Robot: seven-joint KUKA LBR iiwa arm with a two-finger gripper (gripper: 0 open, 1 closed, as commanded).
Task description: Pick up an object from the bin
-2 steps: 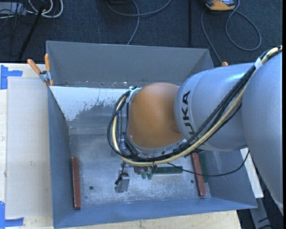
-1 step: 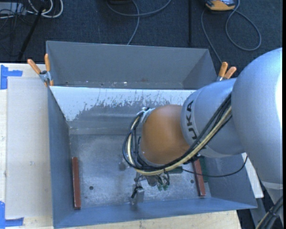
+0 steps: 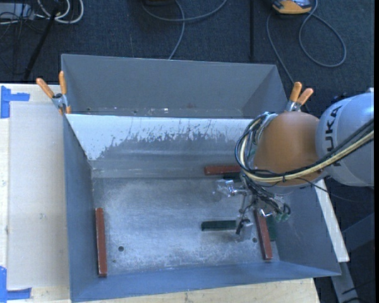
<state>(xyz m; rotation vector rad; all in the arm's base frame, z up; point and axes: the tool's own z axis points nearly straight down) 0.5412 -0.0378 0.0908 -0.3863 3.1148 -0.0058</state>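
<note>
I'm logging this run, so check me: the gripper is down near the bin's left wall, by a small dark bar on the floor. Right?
Not quite. The camera view shows the gripper near the right wall of the bin, not the left. The rest holds: it is down by the small dark bar on the floor.
</note>
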